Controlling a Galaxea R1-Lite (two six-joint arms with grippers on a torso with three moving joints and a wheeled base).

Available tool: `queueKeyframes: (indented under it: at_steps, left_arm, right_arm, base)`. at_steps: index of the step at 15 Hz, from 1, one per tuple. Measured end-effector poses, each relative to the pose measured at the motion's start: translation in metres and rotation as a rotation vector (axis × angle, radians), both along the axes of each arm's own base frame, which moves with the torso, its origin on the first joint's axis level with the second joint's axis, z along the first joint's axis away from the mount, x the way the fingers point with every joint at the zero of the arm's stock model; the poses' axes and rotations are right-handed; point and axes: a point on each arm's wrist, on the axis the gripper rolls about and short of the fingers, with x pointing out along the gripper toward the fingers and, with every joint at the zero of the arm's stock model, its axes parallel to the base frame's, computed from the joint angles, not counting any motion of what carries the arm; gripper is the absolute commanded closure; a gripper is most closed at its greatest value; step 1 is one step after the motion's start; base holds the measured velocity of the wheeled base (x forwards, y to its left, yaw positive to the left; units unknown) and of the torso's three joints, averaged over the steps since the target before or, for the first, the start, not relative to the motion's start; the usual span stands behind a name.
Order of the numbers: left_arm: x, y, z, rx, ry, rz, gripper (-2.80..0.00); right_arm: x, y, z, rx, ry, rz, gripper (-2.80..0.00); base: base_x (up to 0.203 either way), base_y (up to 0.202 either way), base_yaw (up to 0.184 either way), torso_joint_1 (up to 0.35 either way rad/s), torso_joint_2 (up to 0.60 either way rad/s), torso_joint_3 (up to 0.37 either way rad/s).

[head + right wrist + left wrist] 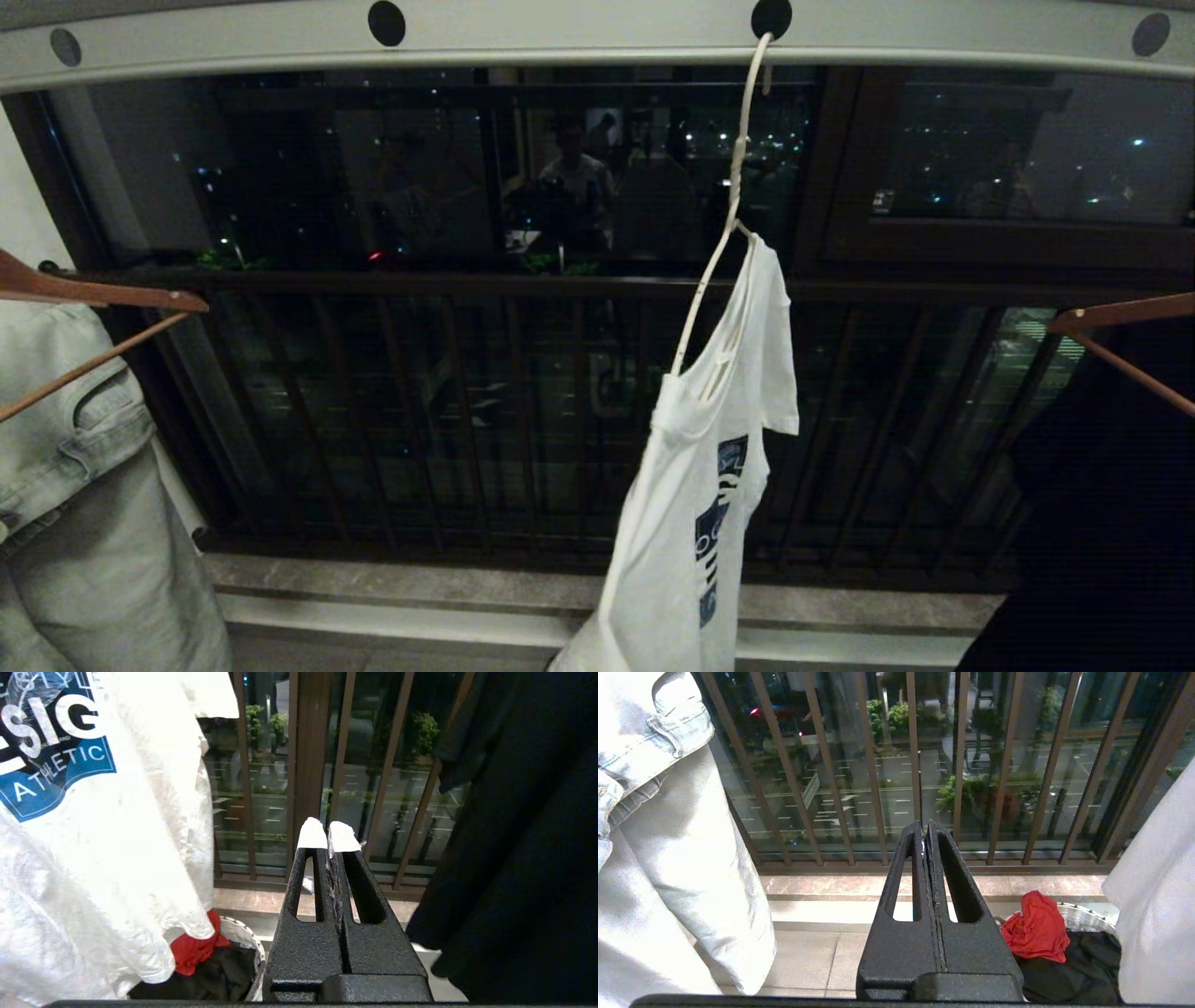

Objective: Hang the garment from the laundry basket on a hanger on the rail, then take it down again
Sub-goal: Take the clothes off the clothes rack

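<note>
Where the rail [597, 42] runs across the top of the head view: pale grey bar with black round holes, the hanger [724, 233] hooked into one of them.
Garment: the white T-shirt [695, 485] with a blue logo hangs skewed on the cream hanger, one shoulder high, the body drooping down.
Laundry basket: its pale woven rim [1087, 917] sits on the floor below the T-shirt, holding a red cloth [1036, 933] and a black cloth [1069, 970].
Left gripper [927, 830]: fingers pressed together, holding nothing, pointing at the railing low between denim and T-shirt.
Right gripper [327, 833]: white-tipped fingers closed, empty, between T-shirt and black garment [523, 835].
Room: dark barred window railing [523, 411], night street beyond, stone sill, tiled floor [817, 961].
Sides: pale denim piece [84, 504] on a brown wooden hanger [93, 299] at left.
</note>
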Motion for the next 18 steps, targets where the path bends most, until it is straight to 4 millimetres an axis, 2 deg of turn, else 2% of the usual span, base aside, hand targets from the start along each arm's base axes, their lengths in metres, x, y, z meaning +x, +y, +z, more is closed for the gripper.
queueKeyframes:
  at_steps: [18]
  left_arm:
    - [0.0001, 0.0, -0.0003, -0.001, 0.0, 0.0, 0.0]
  right_arm:
    - [0.0, 0.0, 0.0, 0.0, 0.0, 0.0, 0.0]
  base:
    - [0.0, 0.0, 0.0, 0.0, 0.0, 0.0]
